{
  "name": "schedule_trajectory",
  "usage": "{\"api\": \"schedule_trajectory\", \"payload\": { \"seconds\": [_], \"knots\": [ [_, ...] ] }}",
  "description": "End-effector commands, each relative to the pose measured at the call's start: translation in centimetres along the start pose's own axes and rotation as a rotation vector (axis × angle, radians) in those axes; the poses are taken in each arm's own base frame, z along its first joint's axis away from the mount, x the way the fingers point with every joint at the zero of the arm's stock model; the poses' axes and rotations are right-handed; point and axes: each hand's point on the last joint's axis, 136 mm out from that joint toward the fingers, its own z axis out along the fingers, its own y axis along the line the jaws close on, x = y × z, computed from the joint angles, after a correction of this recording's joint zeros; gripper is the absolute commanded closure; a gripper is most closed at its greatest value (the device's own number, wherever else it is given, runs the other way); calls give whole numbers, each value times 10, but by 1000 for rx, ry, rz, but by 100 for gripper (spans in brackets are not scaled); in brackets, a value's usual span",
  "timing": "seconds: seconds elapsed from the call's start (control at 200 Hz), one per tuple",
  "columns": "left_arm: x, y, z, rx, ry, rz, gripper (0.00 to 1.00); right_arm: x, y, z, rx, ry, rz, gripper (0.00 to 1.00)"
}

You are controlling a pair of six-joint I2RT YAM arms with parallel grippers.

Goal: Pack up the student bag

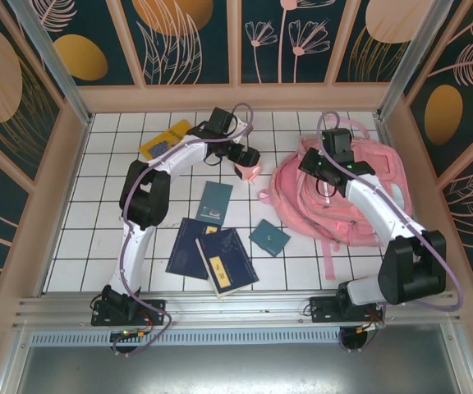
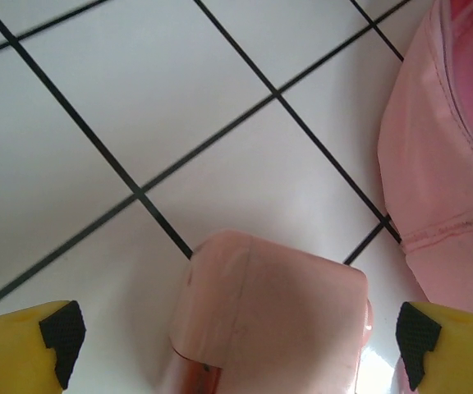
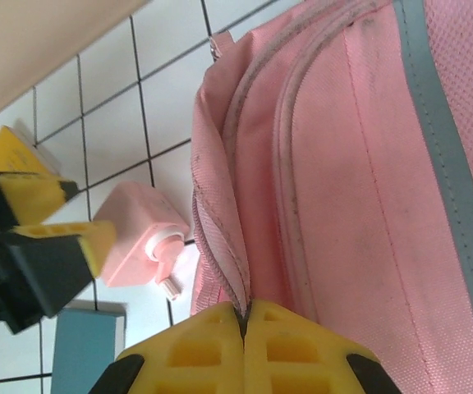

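Observation:
The student bag (image 1: 360, 205), a large pink backpack with a grey strip, lies at the right of the tiled table. My right gripper (image 3: 243, 316) is shut on the zipper edge of the student bag (image 3: 360, 164), pinching the fabric between its yellow fingers. A small pink boxy item with a white cap (image 3: 138, 234) stands on the tiles just left of the bag. My left gripper (image 2: 241, 332) is open and straddles this pink item (image 2: 277, 320), one finger on each side, apart from it. In the top view the left gripper (image 1: 251, 168) sits over the item beside the bag.
Two dark blue books (image 1: 189, 246) (image 1: 228, 261) lie near the front. A teal book (image 1: 214, 203) and a small teal booklet (image 1: 268, 238) lie mid-table. A yellow book (image 1: 164, 141) is at the back left. Wooden walls border the table.

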Motion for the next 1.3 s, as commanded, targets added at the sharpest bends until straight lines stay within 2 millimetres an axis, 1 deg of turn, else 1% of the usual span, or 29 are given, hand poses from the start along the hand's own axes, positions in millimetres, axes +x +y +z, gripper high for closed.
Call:
{"api": "schedule_trajectory", "payload": {
  "seconds": [0.0, 0.15, 0.25, 0.315, 0.38, 0.475, 0.565, 0.681, 0.811, 0.866, 1.051, 1.121, 1.291],
  "knots": [
    [19, -6, 0, 55, 34, -39, 1, 2, -4, -14, 12, -7, 6, 100],
    [33, -16, -8, 86, 29, -77, 2, 1, -1, -17, -4, -10, 9, 100],
    [44, -13, -12, 48, 39, -74, 2, 3, 0, -16, -14, -3, 12, 100],
    [46, -9, -15, -2, 38, -64, 1, 4, 0, -15, -18, -1, 13, 100],
    [44, -5, -16, -46, 25, -53, 1, 6, 0, -13, -27, 4, 16, 100],
    [34, 7, -21, -136, -12, -21, 1, 10, 0, -10, -32, 15, 18, 100],
    [24, 10, -24, -171, -43, 29, 2, 10, 0, -11, -32, 17, 16, 100],
    [17, 5, -20, -156, -45, 95, 2, 8, -2, -13, -20, 6, 10, 100],
    [13, -8, -17, -121, -40, 212, 2, 9, -5, -14, -13, 6, 11, 100],
    [12, -11, -16, -105, -31, 241, 1, 9, -5, -13, -17, 9, 13, 100],
    [19, -7, -2, -89, 22, 277, 2, 8, -5, -12, -18, 9, 13, 100],
    [23, -9, 2, -69, 30, 275, 2, 7, -5, -12, -16, 8, 14, 100],
    [34, -8, 10, -52, 52, 255, 6, 9, -8, -9, -15, 15, 20, 100]
  ]
}}
